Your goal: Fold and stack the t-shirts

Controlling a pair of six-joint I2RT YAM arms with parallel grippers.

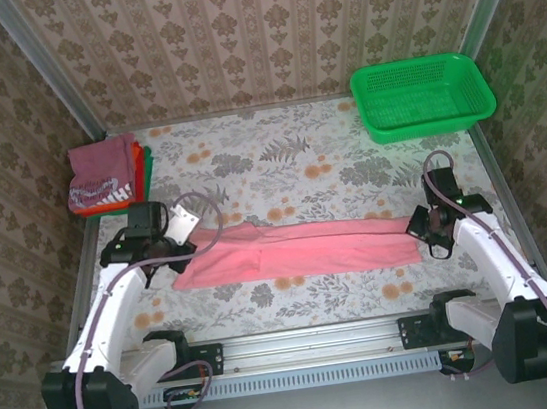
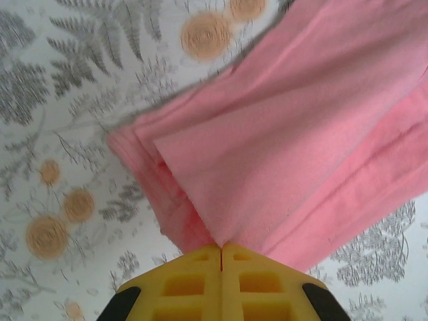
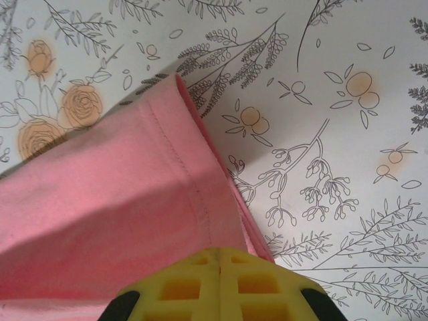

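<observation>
Stretching left to right across the bench [image 1: 278, 159], the salmon-pink t-shirt [image 1: 300, 252] lay folded into a long strip between the arms. The left end effector [image 2: 221, 246] was pressed together on its left end, the right end effector [image 3: 219, 251] likewise on its right end. The folded stack [image 1: 103, 176] sat at the far left corner, nearer the left end effector.

Plain salmon-pink t-shirt [image 1: 300, 251] on a white worktop [image 1: 277, 154] printed with grey leaves and orange blossoms. Bright green mesh basket [image 1: 422, 94]. Folded maroon t-shirt [image 1: 98, 177], white print, over a red-orange t-shirt [image 1: 136, 162] and a green t-shirt [image 1: 147, 171]. Beige damask walls [image 1: 261, 35].
</observation>
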